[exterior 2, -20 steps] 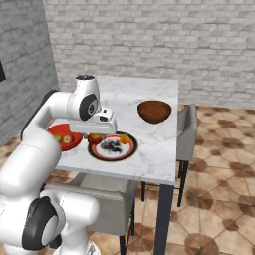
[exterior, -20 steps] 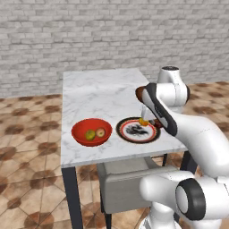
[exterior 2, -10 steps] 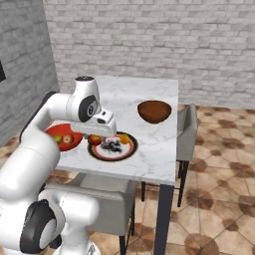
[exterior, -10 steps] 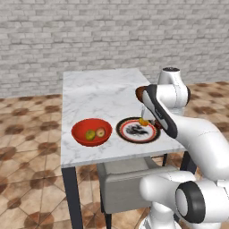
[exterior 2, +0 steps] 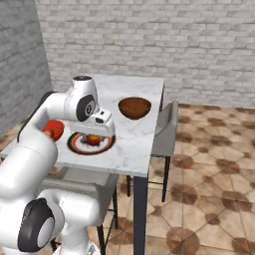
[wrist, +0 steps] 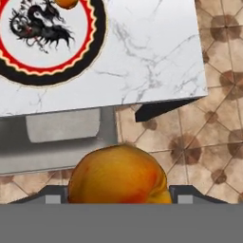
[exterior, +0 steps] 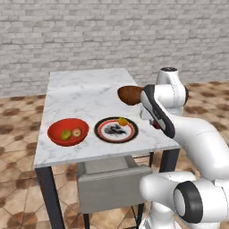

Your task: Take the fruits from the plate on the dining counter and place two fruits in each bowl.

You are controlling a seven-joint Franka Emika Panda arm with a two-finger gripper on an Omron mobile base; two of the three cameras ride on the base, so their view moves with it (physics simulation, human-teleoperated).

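My gripper (exterior 2: 93,137) is shut on a red fruit (exterior 2: 93,140) and holds it just past the counter's near right edge, clear of the black-rimmed plate (exterior 2: 78,145). In the hand view that fruit (wrist: 117,173) bulges between the fingertips of my gripper (wrist: 118,192), reddish-orange. An orange fruit (exterior: 122,121) lies on the plate (exterior: 108,135). The red bowl (exterior: 56,136) holds a yellow-green fruit (exterior: 66,134) and a tan fruit (exterior: 77,132). Farther back on the dining counter (exterior: 80,96) stands the brown bowl (exterior: 129,95), its inside hidden.
A grey chair (exterior: 109,185) is tucked under the counter's near edge, and another (exterior 2: 164,132) stands at its right side. A brick wall (exterior: 89,31) runs behind. The counter's right corner (wrist: 201,90) drops to tiled floor (exterior 2: 209,189).
The hand has shifted toward the counter's near right edge, carrying the red fruit along. The orange fruit and both bowls have stayed put.
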